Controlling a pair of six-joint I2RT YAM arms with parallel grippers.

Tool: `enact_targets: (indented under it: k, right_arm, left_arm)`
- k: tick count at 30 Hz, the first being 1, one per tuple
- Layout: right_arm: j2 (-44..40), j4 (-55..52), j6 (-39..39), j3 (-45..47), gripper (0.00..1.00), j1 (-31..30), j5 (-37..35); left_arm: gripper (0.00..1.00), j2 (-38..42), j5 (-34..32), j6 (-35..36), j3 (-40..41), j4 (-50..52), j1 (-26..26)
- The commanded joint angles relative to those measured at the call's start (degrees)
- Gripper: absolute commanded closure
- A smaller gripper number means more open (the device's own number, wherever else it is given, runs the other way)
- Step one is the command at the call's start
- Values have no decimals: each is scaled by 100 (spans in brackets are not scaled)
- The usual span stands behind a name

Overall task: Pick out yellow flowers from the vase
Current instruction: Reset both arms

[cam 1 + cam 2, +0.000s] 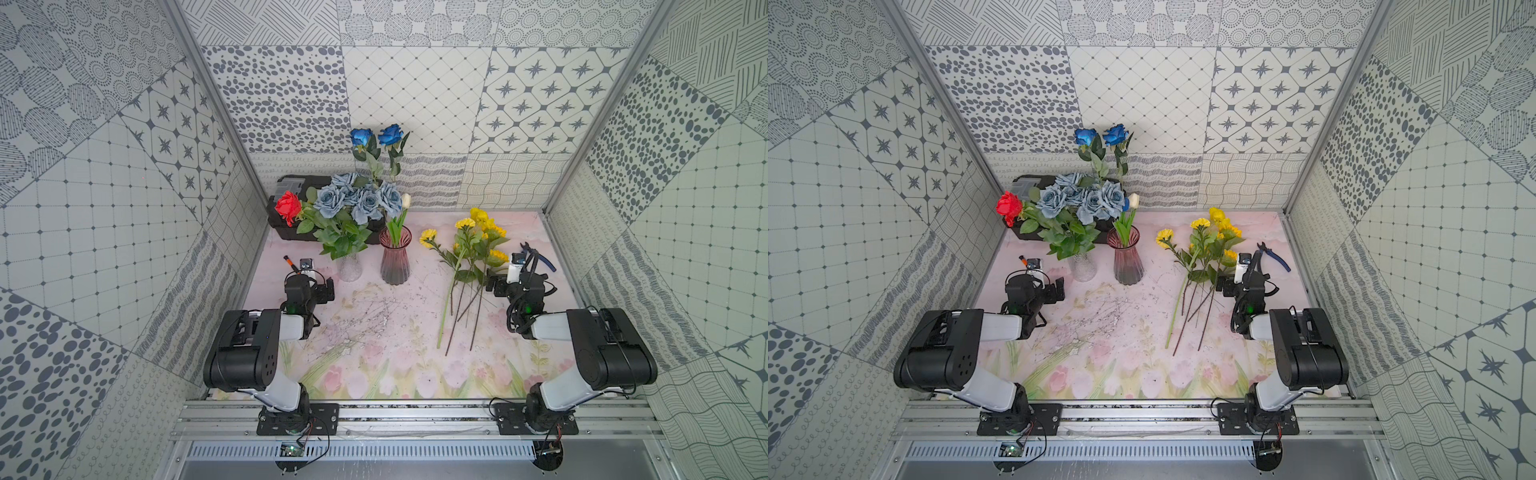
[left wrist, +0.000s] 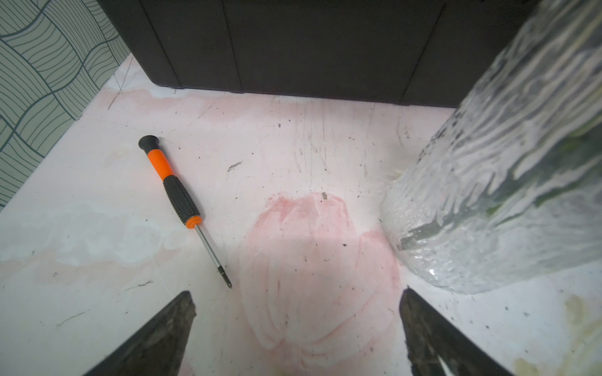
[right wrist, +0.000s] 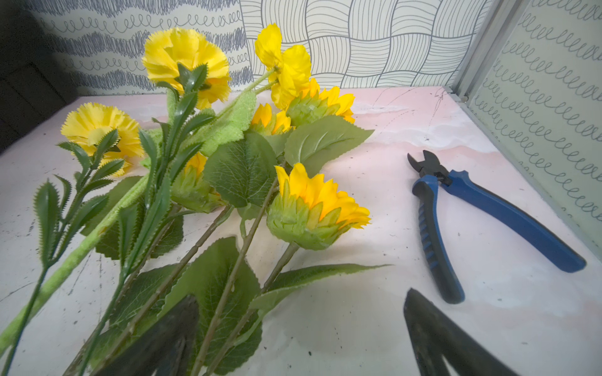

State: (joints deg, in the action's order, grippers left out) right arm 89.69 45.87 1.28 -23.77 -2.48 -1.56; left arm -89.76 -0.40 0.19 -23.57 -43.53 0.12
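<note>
Currently both arms sit folded, elbows raised, forearms low and reaching toward the back wall. Left arm (image 1: 249, 345): left gripper (image 2: 297, 293) just above the table (image 1: 374, 332), fingers spread wide and holding nothing, with the clear glass vase (image 2: 488, 195) just beside one finger and an orange-and-black screwdriver (image 2: 176, 192) near the other.

Right arm (image 1: 602, 345): right gripper (image 3: 301, 294) also low, fingers wide apart and clamped on nothing. One finger overlaps the leaves in the wrist view; contact cannot be told.

Yellow flowers (image 1: 469, 249) lie flat on the table on the robot's right side, bunched and out of any vase. Long axis runs front to back, leaning slightly right. Blooms point at the back wall, bare stem ends toward the arm bases. Blue-handled cutters (image 3: 472, 211) lie beside them, apart.
</note>
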Motion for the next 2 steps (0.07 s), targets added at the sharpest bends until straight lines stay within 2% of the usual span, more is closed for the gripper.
enact_targets:
  k: [1,2]
  right_arm:
    - [-43,151,-18,-25,2,4,10]
    - [-43,150,-15,-22,2,11,9]
  left_arm:
    - [2,-24,-35,56,-51,-332,-16]
    - [2,-20,-32,60,-51,-332,-12]
